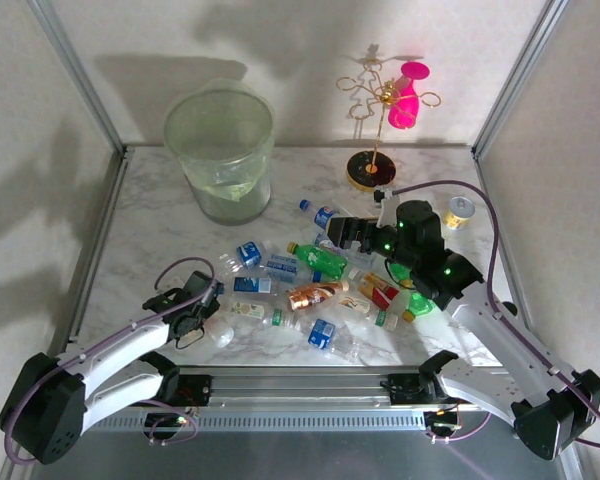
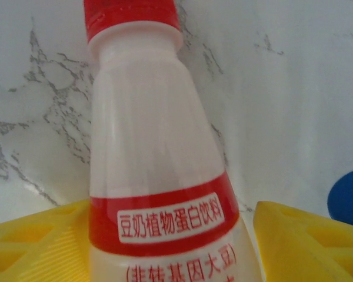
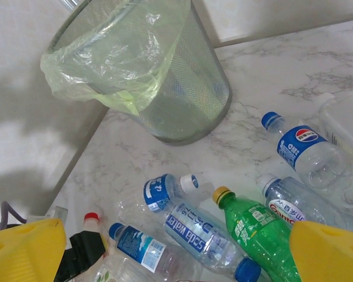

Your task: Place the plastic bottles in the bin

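The red-capped white bottle, a soy-milk drink by its red label, lay on its side on the marble tabletop, well apart from the bin and on that bin's near side. It sat at the near-left fringe of the other plastic bottles, which were strewn near and to the right of the bin.

The bottle's long axis ran straight out ahead of the left end effector, with its cap at the far end and, in the right wrist view, pointing roughly toward the bin. The yellow fingers stood apart astride the bottle's lower body, square across that axis. A sliver of tabletop showed on one side, and whether the pads were touching could not be told.

The right end effector hung over the scatter on the bin's near-right side, gaping wide and holding nothing. The left arm was clearly the nearer to this bottle. The coming move probably called for pinching across the body, then lifting away toward the bin.
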Robot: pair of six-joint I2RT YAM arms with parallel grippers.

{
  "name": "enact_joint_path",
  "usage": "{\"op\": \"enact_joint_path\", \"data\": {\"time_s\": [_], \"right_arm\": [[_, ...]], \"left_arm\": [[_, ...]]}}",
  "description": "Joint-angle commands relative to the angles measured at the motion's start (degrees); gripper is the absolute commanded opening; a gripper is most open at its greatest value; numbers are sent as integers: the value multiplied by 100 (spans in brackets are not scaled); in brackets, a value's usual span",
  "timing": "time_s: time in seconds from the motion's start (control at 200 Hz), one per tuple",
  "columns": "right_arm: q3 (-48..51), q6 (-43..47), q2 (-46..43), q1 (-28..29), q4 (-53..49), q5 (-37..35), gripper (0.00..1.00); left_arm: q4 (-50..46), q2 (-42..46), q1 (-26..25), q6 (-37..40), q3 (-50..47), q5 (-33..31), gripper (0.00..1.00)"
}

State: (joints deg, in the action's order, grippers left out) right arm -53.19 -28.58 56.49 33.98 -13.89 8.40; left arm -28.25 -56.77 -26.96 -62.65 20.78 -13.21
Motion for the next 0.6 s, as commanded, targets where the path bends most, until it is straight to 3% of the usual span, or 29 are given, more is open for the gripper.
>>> {"op": "enact_joint_path", "data": {"time_s": [0.0,0.265,0.596], "right_arm": [[64,-61,-6,51,141,-154,98],[74,-65,-62,51,123,-241,98],[114,-121,-205,55,89,-337,98]], "left_arm": [[233,-44,81,43,-57,73,63],[5,206,86,-27,79,-14,51],[-805,940,80,-25,761,-401,50]]}}
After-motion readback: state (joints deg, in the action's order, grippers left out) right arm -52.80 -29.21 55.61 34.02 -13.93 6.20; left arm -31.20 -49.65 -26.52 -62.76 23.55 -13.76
